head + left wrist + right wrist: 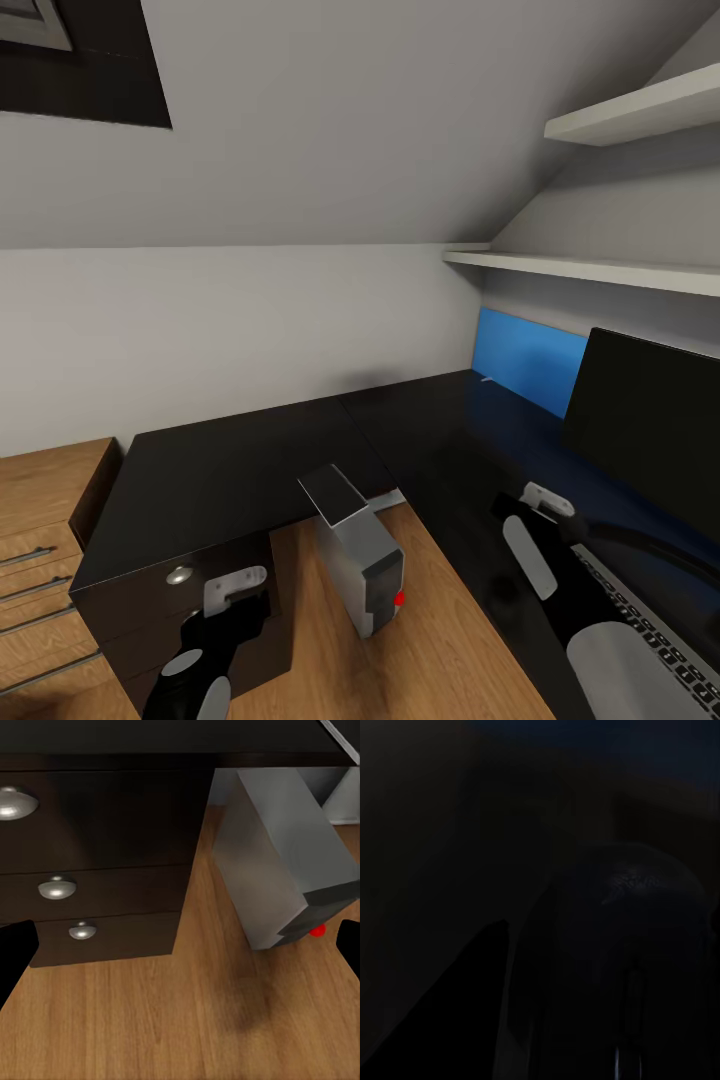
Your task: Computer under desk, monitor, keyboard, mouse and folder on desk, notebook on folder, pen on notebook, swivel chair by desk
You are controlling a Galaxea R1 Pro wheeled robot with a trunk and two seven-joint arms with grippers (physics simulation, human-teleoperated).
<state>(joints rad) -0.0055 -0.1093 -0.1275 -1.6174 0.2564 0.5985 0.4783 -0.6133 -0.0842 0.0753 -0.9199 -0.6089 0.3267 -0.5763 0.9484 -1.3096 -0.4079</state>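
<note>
The computer (358,560) is seen upright partly under the desk (230,470), its base in view. The monitor (650,430) is cut off. The left gripper (180,945) is spread open; the right gripper's (545,500) state cannot be told.

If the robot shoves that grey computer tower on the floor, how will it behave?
The computer stands upright, so a low shove probably slides it rather than tips it. Its rigid boxy case likely won't flex. Bare wood floor may let it skid.

Head and left wrist views share computer (362,560).
</note>
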